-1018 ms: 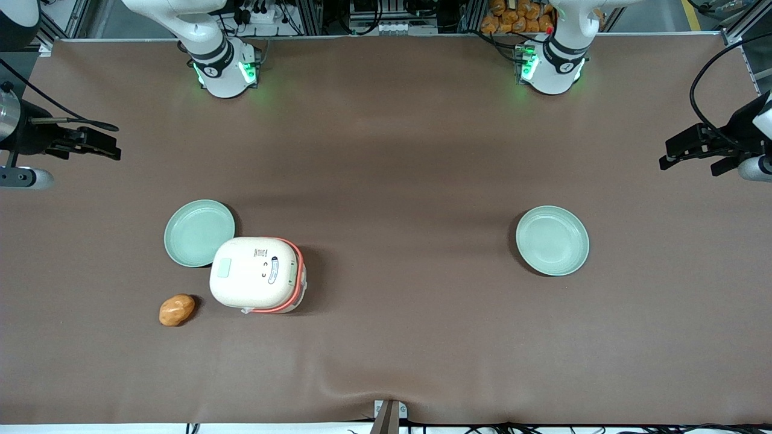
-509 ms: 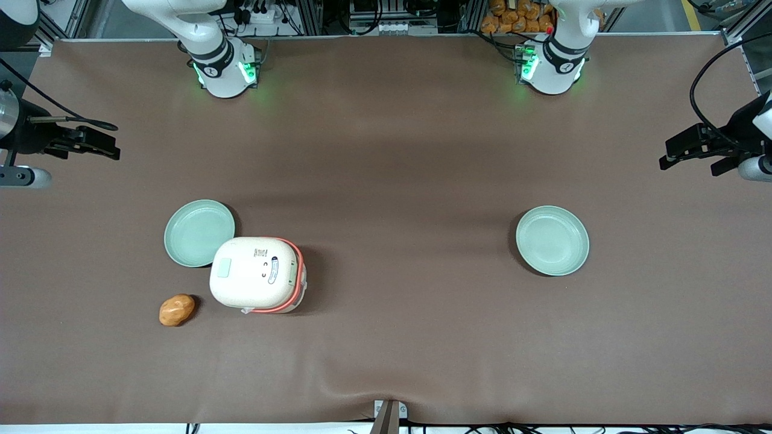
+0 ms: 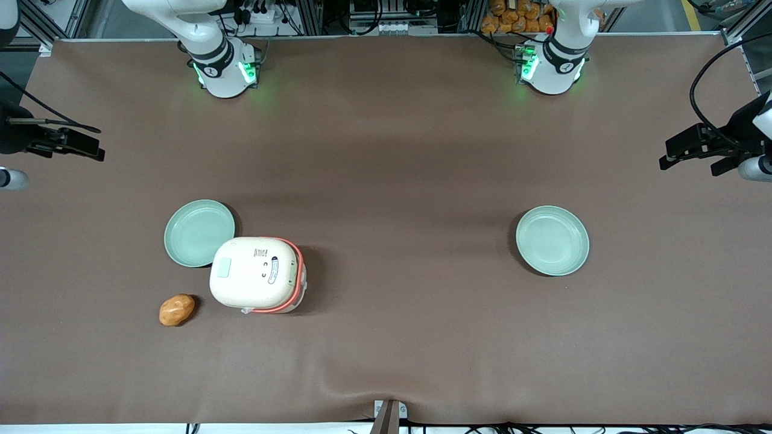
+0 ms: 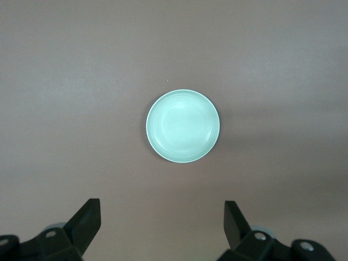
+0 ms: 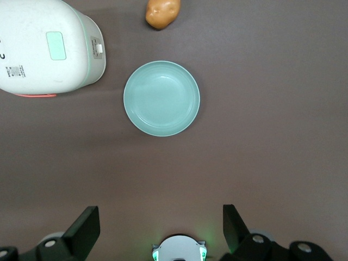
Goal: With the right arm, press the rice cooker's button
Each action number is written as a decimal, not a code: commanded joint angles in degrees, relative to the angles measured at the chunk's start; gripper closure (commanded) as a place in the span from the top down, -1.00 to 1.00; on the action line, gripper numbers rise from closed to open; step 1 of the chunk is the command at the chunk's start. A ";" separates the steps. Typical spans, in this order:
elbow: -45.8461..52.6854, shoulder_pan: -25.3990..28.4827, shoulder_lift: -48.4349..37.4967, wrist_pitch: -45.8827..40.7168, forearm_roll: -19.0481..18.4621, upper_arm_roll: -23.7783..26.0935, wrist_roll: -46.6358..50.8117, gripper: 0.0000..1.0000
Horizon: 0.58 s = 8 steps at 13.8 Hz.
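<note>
Your gripper (image 3: 78, 146) hangs with its fingers spread wide and holding nothing, at the working arm's end of the table, well apart from the rice cooker (image 3: 256, 274). You find the cooker on the brown table (image 3: 398, 163), close to a green plate (image 3: 198, 232), with the button (image 3: 224, 267) on its lid and an orange potato (image 3: 176, 309) nearby.

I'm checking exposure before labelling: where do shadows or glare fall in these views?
Front view: the rice cooker casts a soft shadow toward the parked arm's end; the tool, open, hangs at the working arm's table edge. Right wrist view: no glare on the button; faint sheen on the plate.
</note>
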 commanded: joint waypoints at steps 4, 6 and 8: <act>0.14 0.08 -0.87 -0.40 -0.44 0.34 -0.56 1.00; 0.14 0.08 -0.87 -0.48 -0.44 0.34 -0.47 1.00; 0.49 0.08 -0.87 -0.48 0.00 0.34 -0.56 1.00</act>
